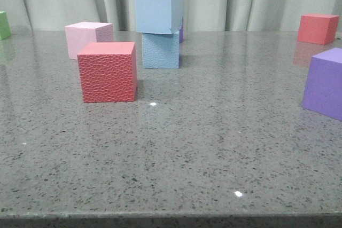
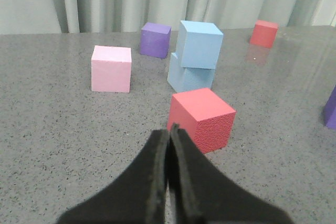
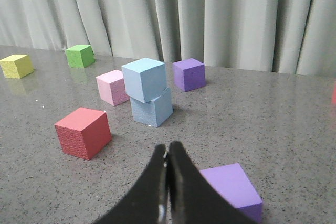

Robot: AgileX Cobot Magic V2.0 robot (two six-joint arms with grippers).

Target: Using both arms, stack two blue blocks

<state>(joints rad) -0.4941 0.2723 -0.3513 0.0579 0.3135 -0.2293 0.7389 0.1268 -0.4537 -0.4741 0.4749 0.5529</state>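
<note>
The smooth blue block (image 1: 158,11) sits on top of the pebbled blue block (image 1: 160,50), slightly twisted, at the middle back of the table. The stack also shows in the left wrist view, smooth block (image 2: 198,44) over pebbled block (image 2: 190,77), and in the right wrist view, smooth block (image 3: 144,79) over pebbled block (image 3: 152,107). My left gripper (image 2: 171,128) is shut and empty, well short of the stack, near a red cube (image 2: 202,118). My right gripper (image 3: 168,146) is shut and empty, also far from the stack. Neither gripper shows in the front view.
A red pebbled cube (image 1: 107,71) and a pink cube (image 1: 87,39) stand left of the stack. A purple cube (image 1: 325,83) is at the right, another red cube (image 1: 317,28) at back right, a green cube (image 1: 4,25) at back left. A purple cube (image 3: 189,74) stands behind the stack, a yellow cube (image 3: 16,65) far left.
</note>
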